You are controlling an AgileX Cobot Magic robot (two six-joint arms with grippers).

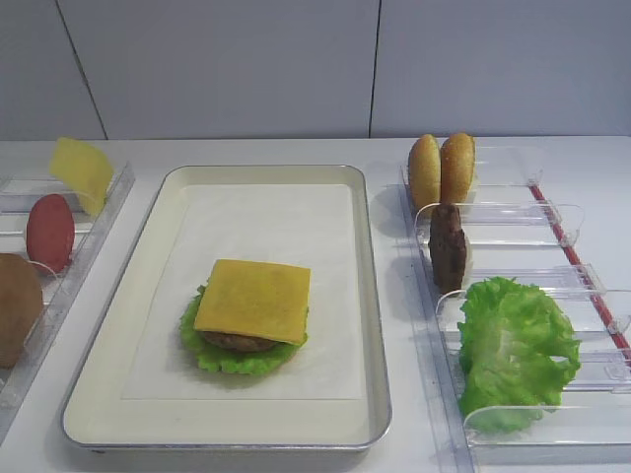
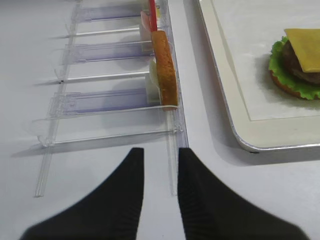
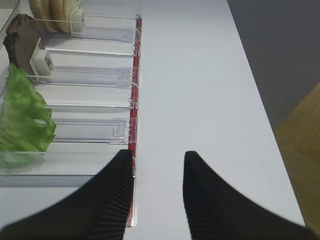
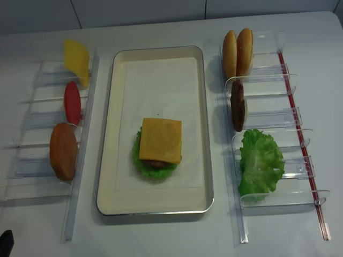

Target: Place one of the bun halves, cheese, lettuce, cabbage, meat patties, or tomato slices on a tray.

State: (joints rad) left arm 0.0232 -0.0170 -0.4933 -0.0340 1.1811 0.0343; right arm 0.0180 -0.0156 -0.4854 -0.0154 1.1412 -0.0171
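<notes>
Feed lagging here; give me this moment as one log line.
stack: cheese over patty, lettuce | on: tray | left hand: open, empty | right hand: open, empty

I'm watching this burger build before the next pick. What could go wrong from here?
1. The cheese sits skewed on the patty, overhanging the lettuce; another layer might tip or slide.
2. The tomato slice stands on edge between clear dividers; the open left gripper could knock it over.
3. The stack lies near the middle of the tray, but a nudge might shift it toward the rim.
</notes>
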